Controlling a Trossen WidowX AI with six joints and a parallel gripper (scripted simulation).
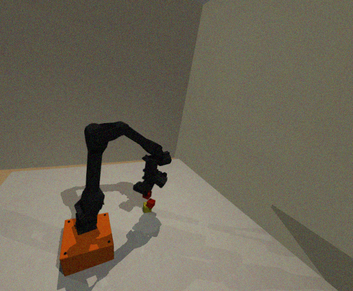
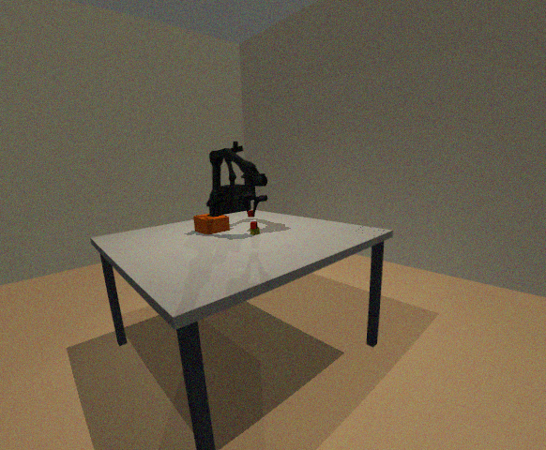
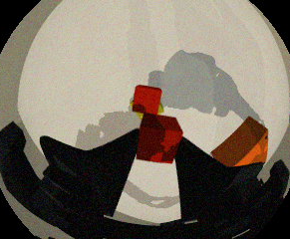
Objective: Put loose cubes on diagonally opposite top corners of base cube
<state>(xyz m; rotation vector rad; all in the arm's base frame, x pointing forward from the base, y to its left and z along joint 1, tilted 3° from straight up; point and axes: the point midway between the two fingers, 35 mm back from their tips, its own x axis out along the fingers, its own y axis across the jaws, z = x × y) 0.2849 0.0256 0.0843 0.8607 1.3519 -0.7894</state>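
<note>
The yellow base cube (image 1: pixel 145 208) (image 2: pixel 254 232) stands on the table, mostly hidden in the wrist view. One red cube (image 1: pixel 151 203) (image 2: pixel 253 224) (image 3: pixel 147 99) sits on top of it, offset toward one corner. My gripper (image 1: pixel 146 193) (image 3: pixel 158 135) is shut on the other red cube (image 1: pixel 147 195) (image 2: pixel 250 213) (image 3: pixel 157 139). It holds this cube in the air above the base cube, with a visible gap below it in the top and exterior views. In the wrist view the held cube covers part of the base cube's near side.
The orange box (image 1: pixel 87 247) (image 2: pixel 210 224) (image 3: pixel 241 144) under the arm's foot stands on the white table (image 1: pixel 201 256) (image 2: pixel 176 280). A wall (image 1: pixel 280 125) rises along the table's right side in the top view. Arm shadows fall around the cubes.
</note>
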